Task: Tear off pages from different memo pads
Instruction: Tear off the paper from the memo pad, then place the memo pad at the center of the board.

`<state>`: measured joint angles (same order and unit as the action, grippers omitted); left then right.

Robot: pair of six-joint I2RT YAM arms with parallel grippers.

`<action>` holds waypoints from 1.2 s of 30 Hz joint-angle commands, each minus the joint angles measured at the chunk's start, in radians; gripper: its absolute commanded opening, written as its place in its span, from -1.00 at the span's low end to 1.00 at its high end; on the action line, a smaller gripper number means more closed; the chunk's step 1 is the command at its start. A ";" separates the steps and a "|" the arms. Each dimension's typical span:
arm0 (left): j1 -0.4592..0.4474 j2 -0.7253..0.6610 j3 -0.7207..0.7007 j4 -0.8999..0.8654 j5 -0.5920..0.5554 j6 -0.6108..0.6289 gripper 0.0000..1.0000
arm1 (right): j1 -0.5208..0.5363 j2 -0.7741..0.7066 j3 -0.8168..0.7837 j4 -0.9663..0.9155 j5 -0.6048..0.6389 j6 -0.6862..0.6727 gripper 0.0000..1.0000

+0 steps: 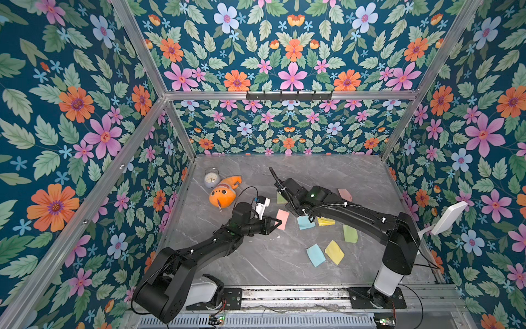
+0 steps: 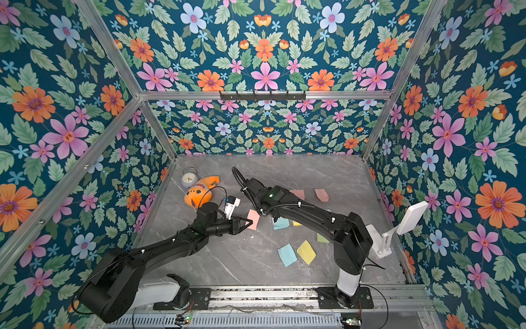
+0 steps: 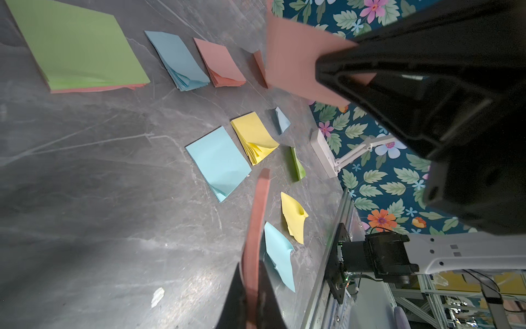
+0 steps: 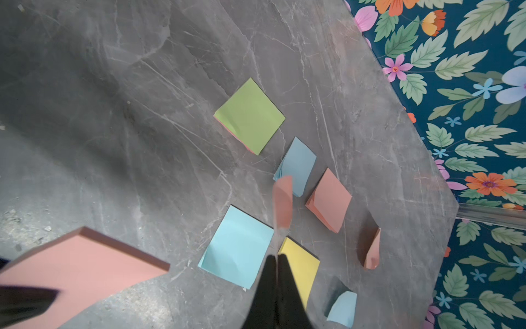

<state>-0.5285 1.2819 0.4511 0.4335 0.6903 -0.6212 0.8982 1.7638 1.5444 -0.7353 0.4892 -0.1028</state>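
Note:
My left gripper [image 3: 252,284] is shut on a thick pink memo pad [image 3: 257,222], held edge-on above the table; in both top views the pad [image 1: 282,219] [image 2: 253,219] sits at its tips. My right gripper [image 4: 277,257] is shut on a thin pink page [image 4: 282,202], which stands apart from that pad [image 4: 79,270]. Below lie a green pad [image 4: 250,116], a blue pad [image 4: 297,165], a salmon pad [image 4: 330,199], a light blue pad [image 4: 239,245] and a yellow pad [image 4: 299,265]. In the top views the right arm hides its own gripper.
Loose pages lie near the front right: blue [image 1: 315,254], yellow [image 1: 335,252], green [image 1: 350,233], and a curled pink one [image 1: 345,195] farther back. An alarm clock [image 1: 212,178] and orange plush toy [image 1: 223,193] sit back left. A white panel on a stand [image 1: 449,218] borders the right edge.

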 commanded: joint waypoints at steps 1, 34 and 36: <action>0.009 0.004 -0.006 -0.017 -0.030 -0.024 -1.00 | -0.015 -0.024 0.002 -0.008 -0.043 0.051 -1.00; -0.007 0.251 0.133 -0.224 -0.280 -0.115 -0.09 | 0.121 -0.126 -0.383 0.064 -0.246 0.456 -1.00; 0.011 0.207 0.117 -0.244 -0.286 -0.100 -0.06 | 0.160 -0.086 -0.390 0.087 -0.273 0.478 -1.00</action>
<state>-0.5331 1.5257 0.5777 0.2913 0.4622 -0.7830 1.0271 1.6424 1.1606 -0.6735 0.2386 0.3115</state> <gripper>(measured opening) 0.464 0.059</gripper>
